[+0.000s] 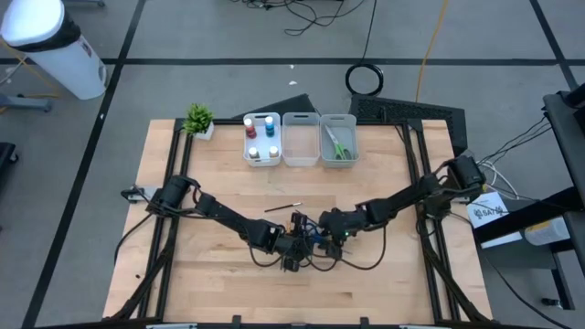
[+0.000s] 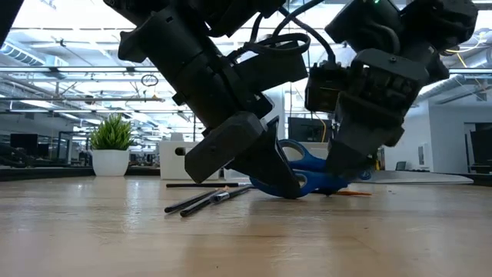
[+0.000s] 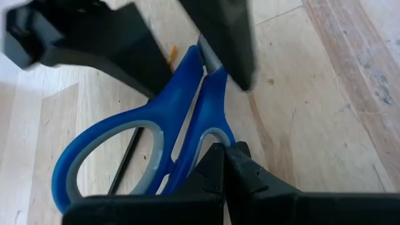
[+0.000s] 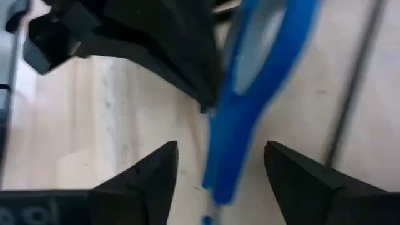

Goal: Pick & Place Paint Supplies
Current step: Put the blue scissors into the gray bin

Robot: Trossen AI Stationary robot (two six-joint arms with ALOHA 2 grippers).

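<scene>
One blue scissors (image 3: 181,119) pinched in left gripper (image 3: 228,164) jaws – right gripper (image 4: 219,181) jaws wide astride it.

I am reading over all four views and nothing legible is turning up — the white tag (image 1: 490,211) lying beside the table's right edge in the high view is carrying dark printing, but I am not making out a single character.

Premises present as an open-plan robotics lab or office: wooden test table (image 1: 228,174) on grey taped floor (image 1: 183,82), loose cables (image 1: 311,18) trailing, ceiling strip lights (image 2: 77,42), desks with monitors (image 2: 23,142) behind.
</scene>
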